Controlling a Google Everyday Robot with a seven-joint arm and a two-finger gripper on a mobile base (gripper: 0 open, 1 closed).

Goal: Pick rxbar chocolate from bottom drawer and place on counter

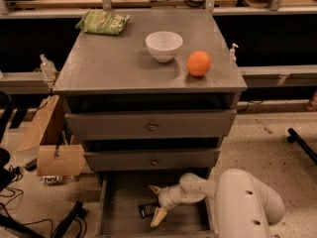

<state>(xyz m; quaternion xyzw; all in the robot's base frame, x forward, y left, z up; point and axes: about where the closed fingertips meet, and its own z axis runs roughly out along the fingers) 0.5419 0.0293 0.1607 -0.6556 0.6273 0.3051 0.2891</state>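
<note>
The bottom drawer (115, 202) is pulled open below the two upper drawers. The rxbar chocolate (145, 210), a small black bar with pale lettering, lies flat on the drawer floor. My gripper (153, 205) reaches down into the drawer from the right. It is open, with one pale finger (154, 189) behind the bar and the other finger (158, 216) in front of it, so the bar's right end lies at the mouth of the gripper. The grey counter (114, 63) is the cabinet's top slab.
On the counter stand a white bowl (164, 45), an orange (199, 63) and a green snack bag (101, 22). Cardboard boxes (49, 148) sit on the floor at the left. My white arm (245, 202) fills the lower right. A wooden bench with cables runs behind.
</note>
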